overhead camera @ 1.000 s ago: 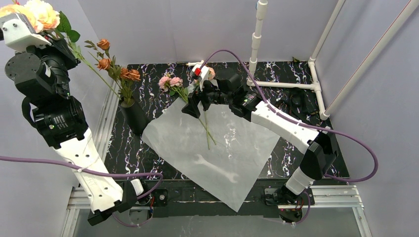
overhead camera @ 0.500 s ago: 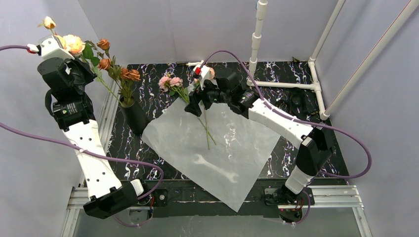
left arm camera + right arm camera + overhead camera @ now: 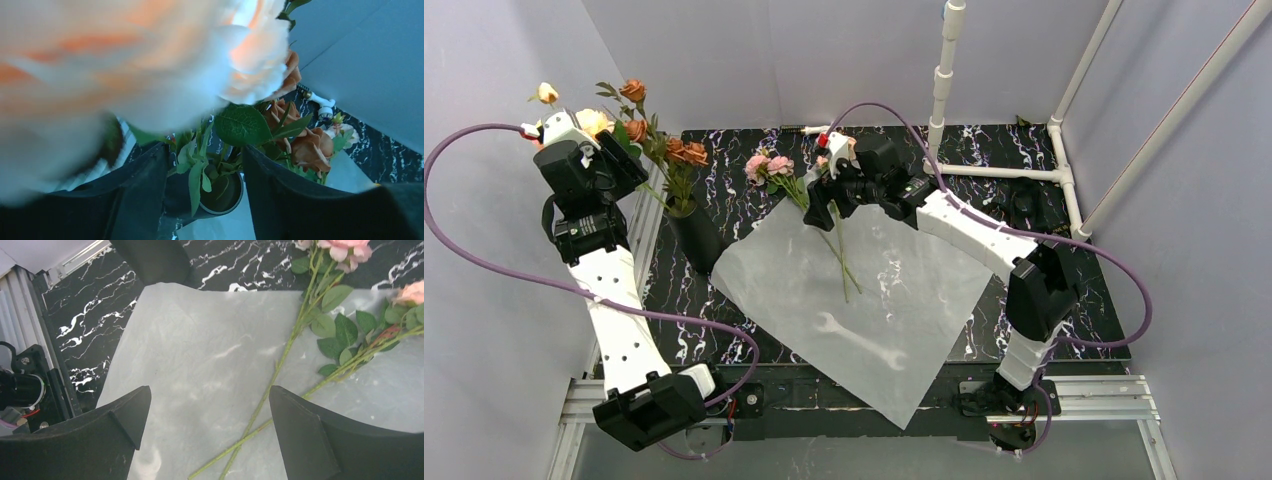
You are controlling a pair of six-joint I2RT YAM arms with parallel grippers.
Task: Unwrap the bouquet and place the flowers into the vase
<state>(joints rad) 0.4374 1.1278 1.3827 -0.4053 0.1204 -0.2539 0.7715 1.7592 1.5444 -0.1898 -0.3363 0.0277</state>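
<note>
From above, you see the vase [image 3: 692,238] standing on the dark marbled table [image 3: 1044,170], just off the left corner of the flat paper wrap [image 3: 864,310], with rust-orange roses [image 3: 686,150] already in it and leaning up and away to its far left. Your left gripper [image 3: 619,160] hangs above and to the left of the vase among those stems, a peach rose [image 3: 592,122] right at its wrist. To the vase's right, two pink roses [image 3: 769,166] lie with their long stems [image 3: 842,262] running down onto the paper, and your right gripper [image 3: 816,215] hovers just over them, well apart from the vase. In the left wrist view, the left gripper [image 3: 206,150] has let go: its fingers stand apart with green leaves and thin stems loose between them, and the vase [image 3: 227,197] mouth sits directly below the gap. The peach rose [image 3: 125,65] blurs across most of this view, close to the lens, and the rust-orange roses [image 3: 310,145] rise from the vase. In the right wrist view, the right gripper [image 3: 209,390] is spread wide and grasps nothing; bare paper wrap [image 3: 200,340] lies between its fingers, the stems [image 3: 280,365] cross just beside its right-hand finger, and the vase [image 3: 150,260] shows at the top edge, beyond the paper's corner.
</note>
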